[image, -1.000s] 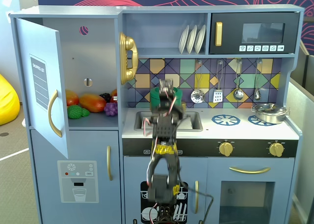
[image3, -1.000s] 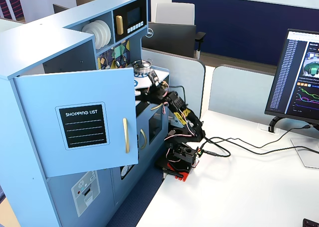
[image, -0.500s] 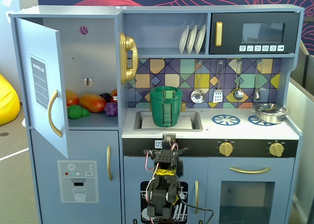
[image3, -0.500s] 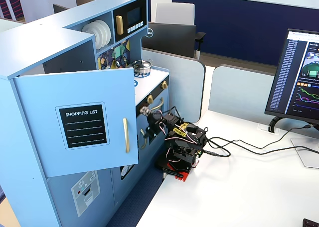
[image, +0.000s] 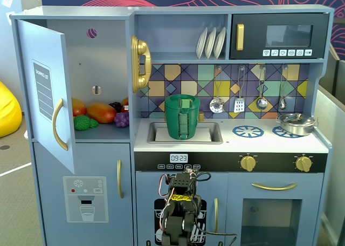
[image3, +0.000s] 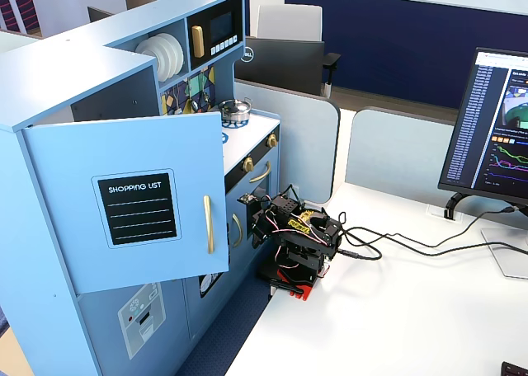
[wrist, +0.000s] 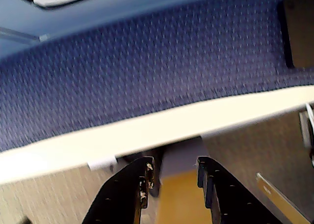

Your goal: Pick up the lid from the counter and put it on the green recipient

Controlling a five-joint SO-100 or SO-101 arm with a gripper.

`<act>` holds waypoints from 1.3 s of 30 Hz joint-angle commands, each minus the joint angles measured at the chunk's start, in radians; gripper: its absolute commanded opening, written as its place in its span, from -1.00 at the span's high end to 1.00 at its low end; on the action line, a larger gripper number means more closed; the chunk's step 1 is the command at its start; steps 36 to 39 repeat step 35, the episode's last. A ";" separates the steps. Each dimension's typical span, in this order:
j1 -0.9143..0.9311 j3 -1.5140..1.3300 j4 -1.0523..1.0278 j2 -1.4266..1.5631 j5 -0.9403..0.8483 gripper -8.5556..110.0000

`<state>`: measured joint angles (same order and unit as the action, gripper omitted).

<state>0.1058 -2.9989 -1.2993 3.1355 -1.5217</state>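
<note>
Lid sits on top of the green pot, and the pot stands in the sink of the toy kitchen. The arm is folded low in front of the kitchen, below the sink, and sits on the white desk. In the wrist view the tool points down past the desk edge at the blue floor. Its two fingers are a little apart and hold nothing. One second ago the arm reached up over the sink and hid the pot. Now it has pulled back and curled down.
</note>
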 commanded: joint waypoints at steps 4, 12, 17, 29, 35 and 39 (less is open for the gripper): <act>-0.072 0.003 -0.184 0.043 0.015 0.84; -0.137 0.003 -0.235 0.043 -0.011 0.83; -0.135 0.003 -0.235 0.043 -0.012 0.83; -0.126 0.003 -0.235 0.043 -0.011 0.83; -0.126 0.003 -0.235 0.043 -0.011 0.83; -0.126 0.003 -0.235 0.043 -0.011 0.83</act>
